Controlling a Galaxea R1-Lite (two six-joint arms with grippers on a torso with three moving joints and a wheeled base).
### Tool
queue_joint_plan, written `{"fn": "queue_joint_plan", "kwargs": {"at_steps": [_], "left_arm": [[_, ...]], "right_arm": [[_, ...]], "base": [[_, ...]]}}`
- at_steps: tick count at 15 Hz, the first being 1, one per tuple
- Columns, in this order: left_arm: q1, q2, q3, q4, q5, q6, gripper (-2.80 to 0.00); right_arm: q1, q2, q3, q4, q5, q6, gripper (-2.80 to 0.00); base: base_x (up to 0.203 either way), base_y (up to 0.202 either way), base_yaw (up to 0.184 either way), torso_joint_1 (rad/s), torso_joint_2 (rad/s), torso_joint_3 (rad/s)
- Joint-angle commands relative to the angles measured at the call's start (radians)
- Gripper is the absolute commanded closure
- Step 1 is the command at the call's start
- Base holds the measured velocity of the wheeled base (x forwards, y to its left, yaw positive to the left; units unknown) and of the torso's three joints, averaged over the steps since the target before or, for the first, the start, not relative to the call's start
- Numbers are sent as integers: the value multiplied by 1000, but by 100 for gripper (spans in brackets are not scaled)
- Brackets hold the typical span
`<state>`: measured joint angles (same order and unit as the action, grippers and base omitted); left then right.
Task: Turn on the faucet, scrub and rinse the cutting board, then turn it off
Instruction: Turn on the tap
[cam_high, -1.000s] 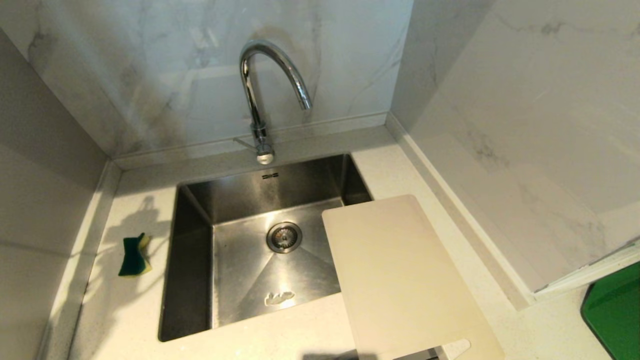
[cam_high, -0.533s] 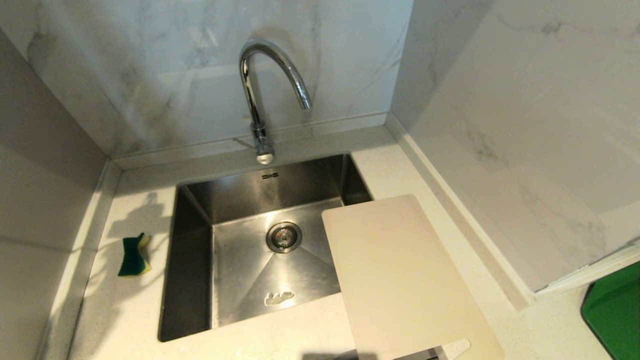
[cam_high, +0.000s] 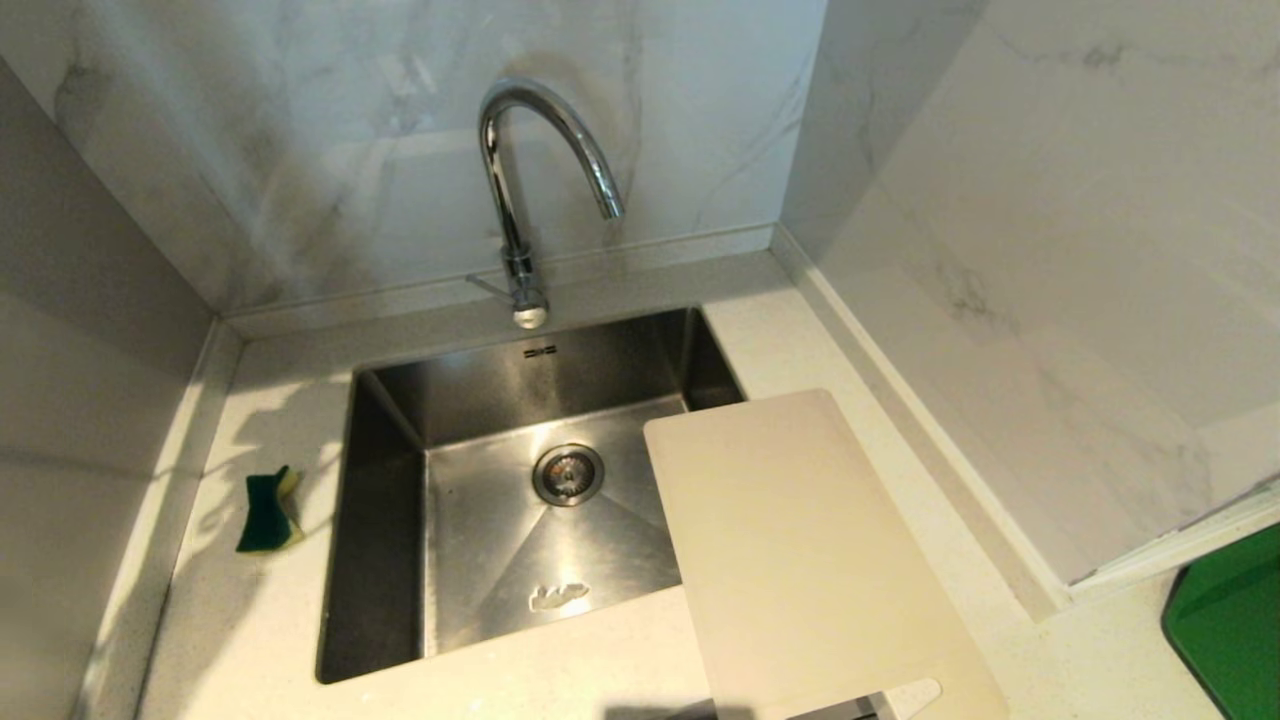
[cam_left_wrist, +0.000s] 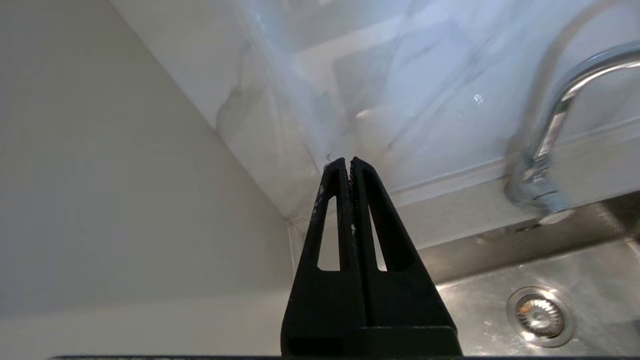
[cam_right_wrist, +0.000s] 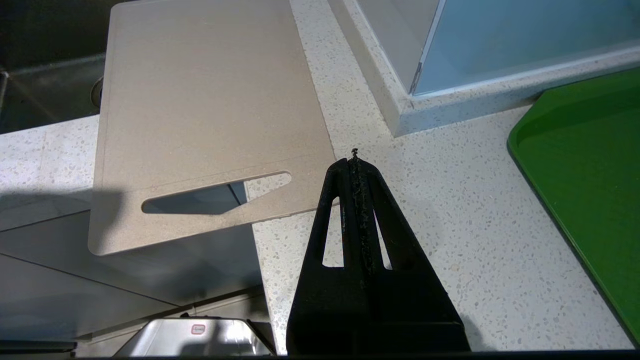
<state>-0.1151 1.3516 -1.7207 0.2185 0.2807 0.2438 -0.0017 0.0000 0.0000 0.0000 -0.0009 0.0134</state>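
The left gripper (cam_left_wrist: 348, 161) is pressed closed and empty, held in the air on the left side above the sink (cam_left_wrist: 500, 310), pointing to the far wall. The right gripper (cam_right_wrist: 354, 159) is also closed and empty, over the counter (cam_right_wrist: 450, 210). Neither arm appears in the head view. There nothing on the counter has moved since before; only the shadows near the sponge (cam_high: 267, 512) have changed. The faucet (cam_left_wrist: 545, 155) stands to the right of the left gripper, apart from it, and its lever (cam_high: 487, 286) is hard to see. The cutting board (cam_right_wrist: 210, 115) lies right of the sink, partly over it, its near end cut off in the head view.
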Motion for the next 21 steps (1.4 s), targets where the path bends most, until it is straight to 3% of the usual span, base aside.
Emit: {"fn": "queue_joint_plan", "kwargs": {"at_steps": [1, 3, 5, 9, 13, 17, 21], "left_arm": [[-3, 66, -5, 3, 56, -7, 0], [-33, 96, -7, 9, 78, -104, 0], [-81, 133, -38, 87, 104, -217, 0], [-182, 254, -119, 177, 121, -520, 0], [-257, 391, -205, 174, 120, -753, 0], [-281, 521, -220, 12, 119, -874, 0], [-295, 624, -224, -109, 123, -890, 0]], "right_arm": [[0, 0, 0, 0, 1, 0, 0], [0, 0, 0, 0, 1, 0, 0], [0, 0, 0, 0, 1, 0, 0], [0, 0, 0, 0, 1, 0, 0], [0, 0, 0, 0, 1, 0, 0], [0, 0, 0, 0, 1, 0, 0], [0, 0, 1, 0, 0, 0, 0]], "base": [[0, 0, 0, 0, 0, 0], [0, 0, 0, 0, 0, 0], [0, 0, 0, 0, 0, 0], [0, 0, 0, 0, 0, 0], [0, 0, 0, 0, 0, 0], [0, 0, 0, 0, 0, 0], [0, 0, 0, 0, 0, 0]]}}
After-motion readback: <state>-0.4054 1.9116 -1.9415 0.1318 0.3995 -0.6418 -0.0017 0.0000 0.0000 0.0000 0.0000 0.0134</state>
